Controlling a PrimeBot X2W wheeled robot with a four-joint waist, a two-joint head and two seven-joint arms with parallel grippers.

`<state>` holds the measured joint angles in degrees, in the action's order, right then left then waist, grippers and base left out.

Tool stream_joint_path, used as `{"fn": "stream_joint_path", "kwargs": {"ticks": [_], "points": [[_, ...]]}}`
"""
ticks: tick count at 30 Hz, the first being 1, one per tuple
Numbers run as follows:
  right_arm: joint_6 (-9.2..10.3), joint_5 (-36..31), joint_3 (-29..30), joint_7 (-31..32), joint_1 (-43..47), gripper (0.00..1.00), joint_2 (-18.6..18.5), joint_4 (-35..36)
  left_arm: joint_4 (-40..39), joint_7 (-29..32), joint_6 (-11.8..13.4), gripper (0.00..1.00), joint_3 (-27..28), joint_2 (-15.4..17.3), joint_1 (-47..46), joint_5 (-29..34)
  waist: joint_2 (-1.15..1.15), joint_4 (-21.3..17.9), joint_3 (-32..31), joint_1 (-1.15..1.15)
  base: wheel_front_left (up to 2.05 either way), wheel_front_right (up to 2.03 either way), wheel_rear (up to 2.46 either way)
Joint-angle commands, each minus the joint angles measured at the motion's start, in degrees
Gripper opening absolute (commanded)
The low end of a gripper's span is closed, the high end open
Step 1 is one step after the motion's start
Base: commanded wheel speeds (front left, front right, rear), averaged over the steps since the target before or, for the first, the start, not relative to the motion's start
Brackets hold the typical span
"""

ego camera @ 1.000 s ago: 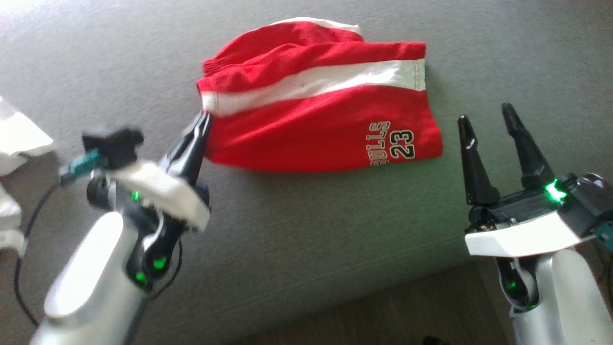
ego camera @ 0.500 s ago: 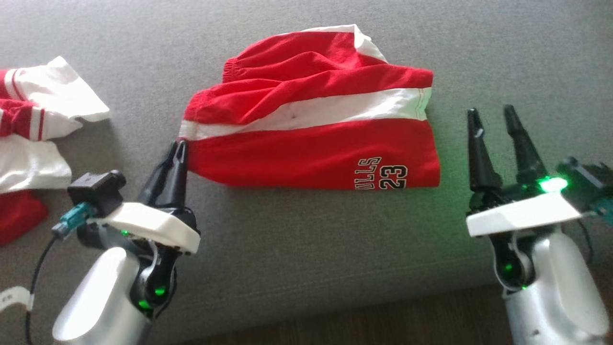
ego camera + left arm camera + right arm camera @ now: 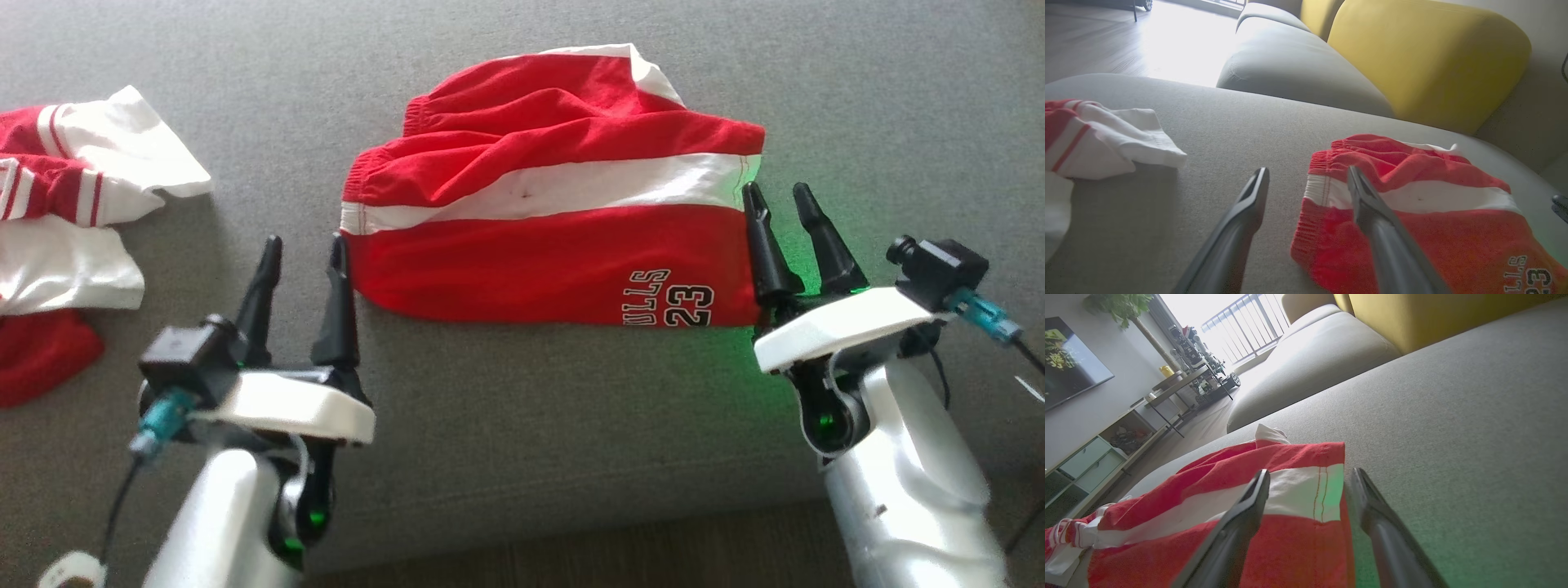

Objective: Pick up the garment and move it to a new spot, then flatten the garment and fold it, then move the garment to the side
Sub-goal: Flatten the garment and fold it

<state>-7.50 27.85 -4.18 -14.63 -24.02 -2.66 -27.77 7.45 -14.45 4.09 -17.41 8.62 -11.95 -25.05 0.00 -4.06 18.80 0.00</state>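
We see one pair of soft red shorts (image 3: 555,245), with one white band and a gathered waistband, lying mid-seat on the grey woven sofa cushion (image 3: 522,408). Two hands flank it, the left hand (image 3: 305,240) and the right hand (image 3: 776,189), both released, their tapered dark fingers spread. One crumpled red-and-white garment (image 3: 90,188) lies further left.

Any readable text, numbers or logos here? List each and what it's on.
"ULLS": on the red shorts, by the near edge; its start is cut off at the fabric edge.
"23": same shorts, beside that word.
Red-and-white garment at left: no text visible.
TV screen, right wrist view: too blurred to read.
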Motion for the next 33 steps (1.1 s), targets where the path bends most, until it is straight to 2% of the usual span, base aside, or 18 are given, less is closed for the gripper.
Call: {"fn": "stream_joint_path", "kwargs": {"ticks": [1, 9, 20, 21, 23, 24, 25, 27, 29, 31, 32, 33], "points": [[0.01, 1.46, -1.43, -0.37, -2.36, 1.0, -0.21, 0.04, -2.91, -0.53, 0.05, 1.0, 2.68, -0.34, 0.19, 2.15, 0.0, 0.26, 0.02, 0.0, 0.0, 0.0, 0.0], [0.01, 4.71, -0.95, -0.37, -6.38, 1.0, -0.21, -7.71, -4.27, -0.54, -1.81, 1.0, 2.9, -3.52, 2.46, 7.42, 0.0, 1.99, 0.05, 0.0, 0.0, 0.0, 0.0], [0.01, 7.51, -2.38, -0.37, -9.26, 0.98, -0.21, -13.45, -1.13, -0.54, -3.45, 1.0, 2.87, -4.78, 2.97, 8.7, 0.0, 3.61, -0.1, 0.0, 0.0, 0.0, 0.0], [0.01, 7.69, -2.66, -0.37, -9.39, 0.85, -0.21, -13.65, -0.74, -0.54, -3.52, 1.0, 2.78, -4.84, 3.02, 8.78, 0.0, 3.66, -0.16, 0.0, 0.0, 0.0, 0.0], [0.01, 8.05, -3.12, -0.37, -9.59, 0.47, -0.21, -13.75, -0.23, -0.54, -3.67, 1.0, 2.71, -4.94, 3.01, 8.86, 0.0, 3.7, -0.3, 0.0, 0.0, 0.0, 0.0], [0.01, 8.22, -3.31, -0.37, -9.64, 0.41, -0.21, -13.73, 0.05, -0.54, -3.73, 1.0, 2.68, -4.99, 3.01, 8.91, 0.0, 3.69, -0.39, 0.0, 0.0, 0.0, 0.0], [0.01, 8.1, -3.5, -0.37, -9.67, 0.4, -0.21, -13.6, 0.25, -0.54, -3.75, 1.0, 2.68, -5.02, 3.01, 8.98, 0.0, 3.65, -0.5, 0.0, 0.0, 0.0, 0.0], [0.01, 7.98, -3.75, -0.37, -9.47, 0.44, -0.21, -13.41, 0.56, -0.54, -3.75, 1.0, 2.73, -5.09, 3.1, 9.16, 0.0, 3.52, -0.89, 0.0, 0.0, 0.0, 0.0], [0.01, 7.89, -4.19, -0.37, -9.06, 0.42, -0.21, -13.16, 0.77, -0.54, -3.71, 1.0, 2.81, -5.15, 3.3, 9.28, 0.0, 3.34, -1.21, 0.0, 0.0, 0.0, 0.0], [0.01, 8.24, -4.84, -0.37, -8.56, 0.31, -0.21, -12.94, 0.9, -0.54, -3.67, 1.0, 2.86, -5.2, 3.46, 9.49, 0.0, 3.14, -1.57, 0.0, 0.0, 0.0, 0.0], [0.01, 8.37, -5.24, -0.37, -8.31, 0.2, -0.21, -12.88, 0.93, -0.54, -3.65, 1.0, 2.9, -5.22, 3.54, 9.56, 0.0, 3.02, -1.78, 0.0, 0.0, 0.0, 0.0], [0.01, 8.46, -5.52, -0.37, -8.07, 0.02, -0.21, -12.83, 0.94, -0.54, -3.66, 1.0, 2.95, -5.25, 3.63, 9.61, 0.0, 2.89, -2.0, 0.0, 0.0, 0.0, 0.0]]}}
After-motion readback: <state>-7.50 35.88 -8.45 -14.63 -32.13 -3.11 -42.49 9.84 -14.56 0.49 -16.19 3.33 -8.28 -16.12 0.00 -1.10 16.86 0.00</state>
